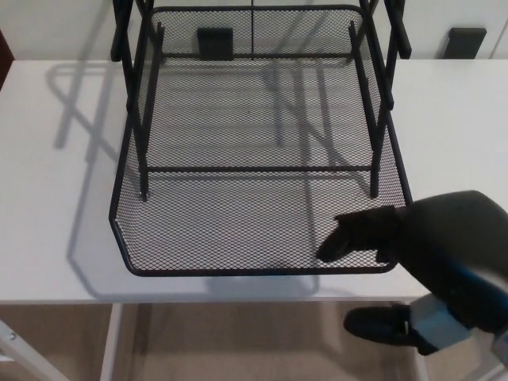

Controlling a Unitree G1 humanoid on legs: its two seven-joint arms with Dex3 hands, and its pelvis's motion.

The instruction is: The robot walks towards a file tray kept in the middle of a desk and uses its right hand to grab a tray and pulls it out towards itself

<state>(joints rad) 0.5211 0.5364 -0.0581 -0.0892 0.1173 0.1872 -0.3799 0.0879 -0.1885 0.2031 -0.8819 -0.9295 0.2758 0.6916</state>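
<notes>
A black wire-mesh file tray (238, 214) lies on the white desk (55, 198), slid forward out of its black frame (143, 159), with its front rim close to the desk's near edge. My right hand (397, 262) comes in from the lower right, at the tray's front right corner. One finger (349, 238) reaches over the rim and points into the tray just above the mesh. The thumb (381, 325) hangs well apart from it, below the desk's front edge, so nothing is clamped between them. My left hand does not show.
The frame's uprights (373, 119) rise at the back and carry upper levels that run out of the picture. Two dark blocks (214, 44) (467, 41) sit against the wall behind the desk. A white desk leg (111, 341) and beige floor show below the edge.
</notes>
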